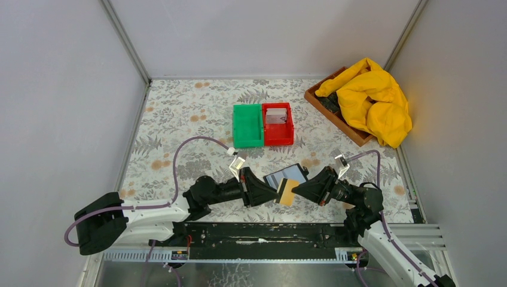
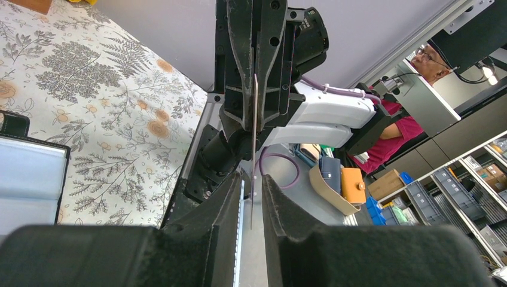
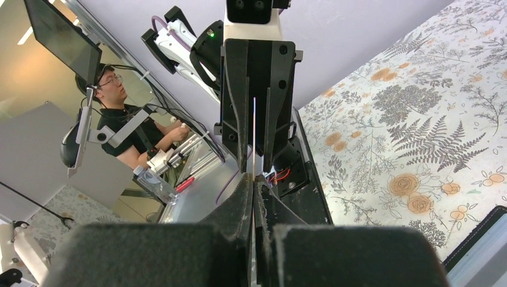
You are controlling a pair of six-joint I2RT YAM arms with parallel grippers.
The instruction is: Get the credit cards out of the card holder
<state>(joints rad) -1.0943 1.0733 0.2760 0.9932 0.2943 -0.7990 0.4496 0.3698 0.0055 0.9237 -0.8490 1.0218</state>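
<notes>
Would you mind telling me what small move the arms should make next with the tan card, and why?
Probably close the left gripper on the tan card, then open the right. The right gripper is shut on it, while the left jaws stand apart either side without pinching. That would let the left carry it to the red bin, where a pale card already lies.

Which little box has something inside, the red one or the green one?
The red box, on the right of the pair: a pale card lies in it. The green box beside it looks bare.
</notes>
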